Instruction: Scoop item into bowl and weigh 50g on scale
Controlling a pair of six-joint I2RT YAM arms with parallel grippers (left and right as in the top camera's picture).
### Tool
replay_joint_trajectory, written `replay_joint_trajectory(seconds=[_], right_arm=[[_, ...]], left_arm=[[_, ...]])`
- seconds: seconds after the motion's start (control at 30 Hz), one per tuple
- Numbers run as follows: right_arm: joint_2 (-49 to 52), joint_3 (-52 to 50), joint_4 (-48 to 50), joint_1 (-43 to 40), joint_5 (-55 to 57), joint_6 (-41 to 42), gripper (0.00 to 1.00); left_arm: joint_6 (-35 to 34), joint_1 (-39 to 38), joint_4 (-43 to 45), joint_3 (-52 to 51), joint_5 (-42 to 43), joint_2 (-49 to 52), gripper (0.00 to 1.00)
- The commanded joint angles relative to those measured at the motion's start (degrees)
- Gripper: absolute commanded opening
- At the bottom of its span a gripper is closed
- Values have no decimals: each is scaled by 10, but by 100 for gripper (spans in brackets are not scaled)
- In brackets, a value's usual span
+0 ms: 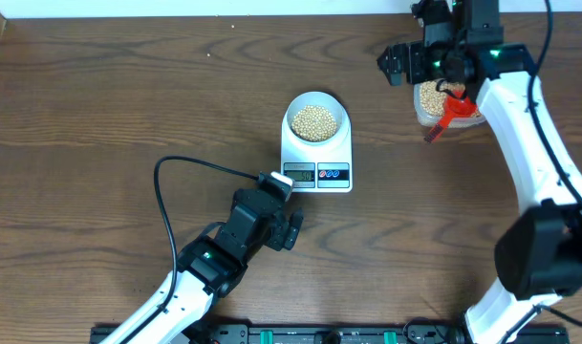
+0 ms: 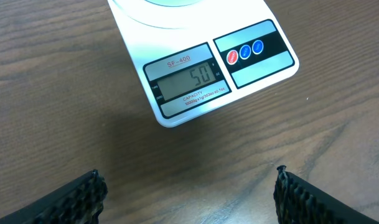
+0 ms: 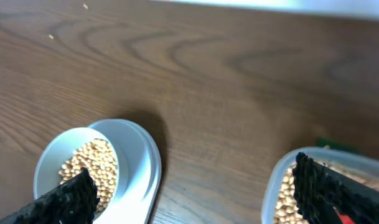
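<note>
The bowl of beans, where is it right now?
In the overhead view, the bowl sits on the white scale near the middle of the table, left of the clear tub.

So the bowl (image 1: 292, 107) sits on the scale (image 1: 316, 175), behind its display, with the beans (image 1: 315, 122) in it. The tub (image 1: 426, 103), more beans inside, is well off to the scale's right and a bit further back. Just in front of the scale is the left gripper (image 2: 188, 190); the right gripper (image 3: 195, 190) is over by the tub.
</note>
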Motion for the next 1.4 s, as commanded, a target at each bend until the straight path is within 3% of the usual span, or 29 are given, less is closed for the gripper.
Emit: replay_joint_trajectory(seconds=[0.0,0.4,0.77,1.37], right_arm=[[-38,7,2,3,2,-33,99],[-116,-58,65,4,21,-32,99],[-269,-318,316,-3,20,-32,99],[-516,-652,616,-15,21,-32,99]], left_arm=[[10,0,0,12,-12,-4,88],[10,0,0,12,-11,-4,88],[10,0,0,12,-12,-4,88],[10,0,0,12,-11,-4,88]])
